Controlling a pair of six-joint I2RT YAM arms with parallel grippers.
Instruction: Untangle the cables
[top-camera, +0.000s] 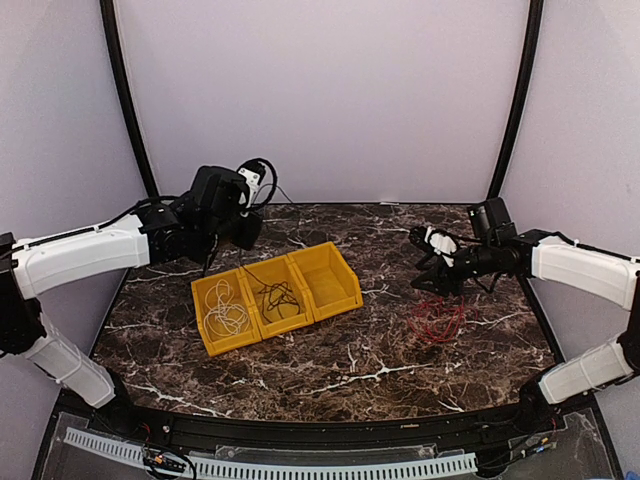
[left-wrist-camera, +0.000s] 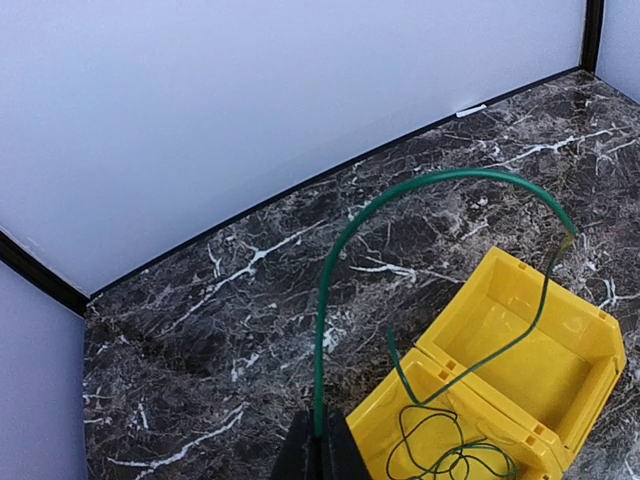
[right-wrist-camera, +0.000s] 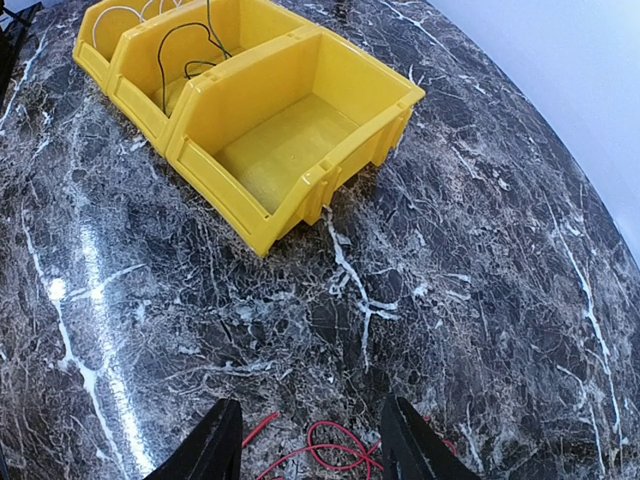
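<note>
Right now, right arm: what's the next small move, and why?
Probably lower the right gripper straight down and close on the red cable. Its jaws are open, the cable lies loose just below them, and the nearest yellow bin is empty.

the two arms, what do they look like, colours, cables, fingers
Both are white shell links with black joints and black wrist blocks: left arm, right arm. A thick black cable loops above the left wrist. The right fingers are matt black and tapered, the left fingers black too; white parts sit at the right wrist.
</note>
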